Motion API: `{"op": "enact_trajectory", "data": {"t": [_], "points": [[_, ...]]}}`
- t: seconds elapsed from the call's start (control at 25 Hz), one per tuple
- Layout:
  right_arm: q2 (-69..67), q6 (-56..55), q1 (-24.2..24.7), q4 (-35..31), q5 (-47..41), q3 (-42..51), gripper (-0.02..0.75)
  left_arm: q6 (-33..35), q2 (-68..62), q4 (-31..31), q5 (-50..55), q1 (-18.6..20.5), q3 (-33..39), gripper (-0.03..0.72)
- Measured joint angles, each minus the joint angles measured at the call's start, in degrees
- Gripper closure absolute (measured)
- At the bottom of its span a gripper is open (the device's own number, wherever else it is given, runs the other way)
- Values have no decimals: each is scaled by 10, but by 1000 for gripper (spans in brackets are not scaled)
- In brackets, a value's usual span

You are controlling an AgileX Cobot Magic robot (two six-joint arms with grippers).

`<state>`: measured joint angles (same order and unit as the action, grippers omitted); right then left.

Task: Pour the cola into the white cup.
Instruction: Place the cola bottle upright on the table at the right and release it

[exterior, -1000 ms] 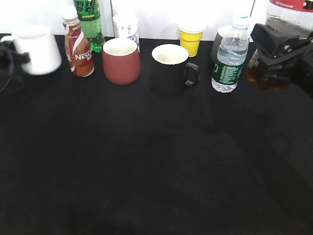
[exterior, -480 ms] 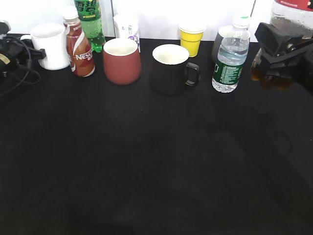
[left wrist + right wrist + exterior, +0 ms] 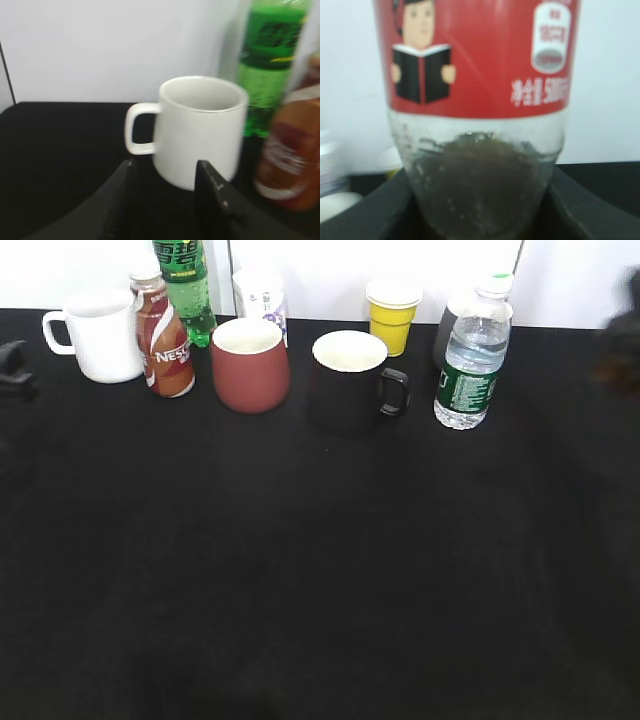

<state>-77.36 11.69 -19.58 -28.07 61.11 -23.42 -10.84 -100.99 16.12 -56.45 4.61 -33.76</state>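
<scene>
- Cola [image 3: 475, 150] fills centre of our right wrist view, right gripper [image 3: 475, 220] clamped around its base.
- White cup [image 3: 100, 335] sits upper left of exterior view, beside Nescafe bottle [image 3: 163, 340].
- Left gripper [image 3: 165, 185] fingers spread, cup just beyond them.

I count four mugs on my worktop [image 3: 320, 570]: a white mug [image 3: 100, 335], a dark red mug [image 3: 248, 363] with no handle showing, a black mug [image 3: 350, 378], and a dark grey mug behind the water bottle. Behind them stand two paper cups, one yellow cup [image 3: 391, 314] and one white cup with purple print [image 3: 258, 295]. Bottles come to four: a brown coffee bottle [image 3: 160, 335], a green bottle [image 3: 184, 288], a water bottle [image 3: 472, 350], and the one cola bottle [image 3: 477, 115] between my right pincer's jaws.
</scene>
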Motion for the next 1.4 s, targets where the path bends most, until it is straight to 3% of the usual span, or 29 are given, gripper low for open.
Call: {"op": "enact_trajectory", "data": {"t": [0.08,0.28,0.36,0.52,0.72,0.92,1.12,1.4], "points": [[-27,-4,65,17,-9,-37,353,0,56,39,25,0,34,386],[-200,-146,205,274,-23,-147,353,-53,124,86,56,0,43,386],[-287,-174,232,324,20,-196,353,-81,141,117,60,0,43,386],[-437,-189,236,409,60,-313,353,-88,158,136,60,0,43,386],[-529,-191,236,452,65,-387,353,-88,158,153,61,0,43,386],[-537,-191,236,459,71,-395,275,-88,158,153,61,0,43,386],[-521,-191,236,445,80,-348,138,-88,158,153,61,0,43,386],[-441,-188,236,427,81,-252,131,-88,188,154,105,-1,43,386]]}}
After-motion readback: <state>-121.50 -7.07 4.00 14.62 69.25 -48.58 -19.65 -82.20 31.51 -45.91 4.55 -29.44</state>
